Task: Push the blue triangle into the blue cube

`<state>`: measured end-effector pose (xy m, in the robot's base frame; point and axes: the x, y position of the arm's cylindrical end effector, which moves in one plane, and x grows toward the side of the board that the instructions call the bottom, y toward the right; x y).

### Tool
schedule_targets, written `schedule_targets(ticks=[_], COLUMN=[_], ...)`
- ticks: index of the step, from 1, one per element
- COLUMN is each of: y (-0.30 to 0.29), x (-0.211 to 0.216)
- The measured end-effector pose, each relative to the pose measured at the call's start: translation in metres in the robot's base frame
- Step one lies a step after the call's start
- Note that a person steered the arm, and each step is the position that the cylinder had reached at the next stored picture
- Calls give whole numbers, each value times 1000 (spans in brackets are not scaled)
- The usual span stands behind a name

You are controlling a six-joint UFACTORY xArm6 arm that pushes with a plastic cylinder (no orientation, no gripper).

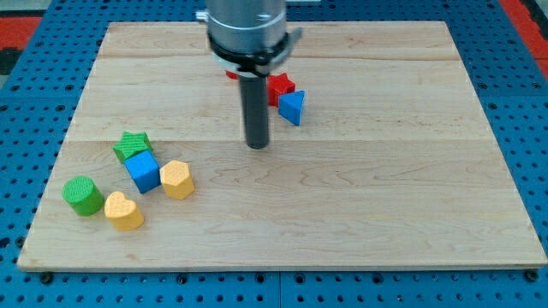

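Observation:
The blue triangle (292, 107) lies on the wooden board (360, 197) right of centre near the view's top, touching a red block (280, 85) just above it. The blue cube (142, 171) sits at the lower left among other blocks. My rod comes down from the view's top; my tip (257, 144) rests on the board just left of and slightly below the blue triangle, a small gap apart from it. The blue cube is far to the tip's left and lower.
A green star (132, 145) touches the blue cube's top. A yellow hexagon-like block (176, 180) lies right of the cube, a yellow heart (124, 211) below it, a green cylinder (82, 195) at the left. Another red block (231, 74) is partly hidden behind the arm.

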<state>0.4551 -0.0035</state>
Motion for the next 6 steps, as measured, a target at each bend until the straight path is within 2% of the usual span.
schedule_targets(ticks=[1,2,3,4,5,6], y=[71,52,-22,-99,-108,-143], x=[-24,-83,-38,-19,-20,18])
